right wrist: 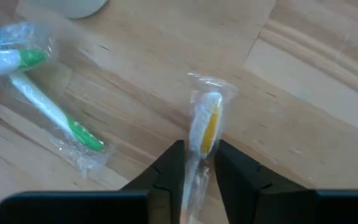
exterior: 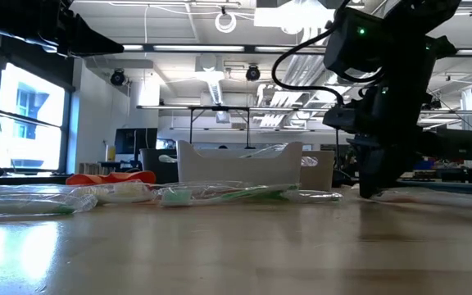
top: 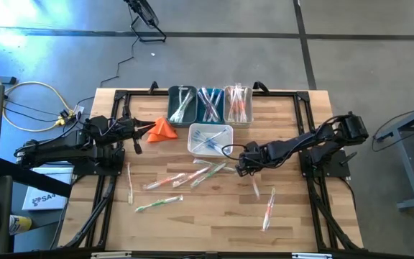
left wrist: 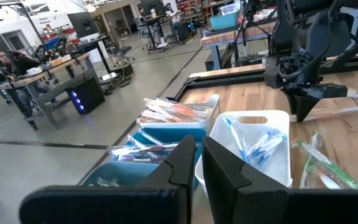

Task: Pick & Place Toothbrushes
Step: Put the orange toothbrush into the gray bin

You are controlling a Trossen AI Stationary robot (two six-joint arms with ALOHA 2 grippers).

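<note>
From above, you have four bins near the table's point(top: 293, 223) far edge: three side by side, the dark one point(top: 182, 105), the blue one point(top: 210, 104) and the clear one point(top: 238, 105), each holding wrapped toothbrushes, and a white bin point(top: 210, 139) just in front with blue-handled ones. I count about six loose toothbrushes point(top: 182, 178) on the wood around the table's middle, one more point(top: 269, 208) lying toward the right edge. Your right gripper point(top: 246, 167) is down at the table's middle beside the white bin; your left gripper point(top: 141, 131) waits near the left edge next to the orange cloth point(top: 164, 128). At table height, the right gripper point(exterior: 373, 190) stands on the wood, a green-handled brush point(exterior: 236, 193) lying before the white bin point(exterior: 240, 164). From your left wrist, its fingers point(left wrist: 185, 163) are nearly together and empty. From your right wrist, the fingers point(right wrist: 169, 163) are narrowed around one orange-handled toothbrush point(right wrist: 206, 124) lying on the wood; two green-handled ones point(right wrist: 55, 112) lie apart.
</note>
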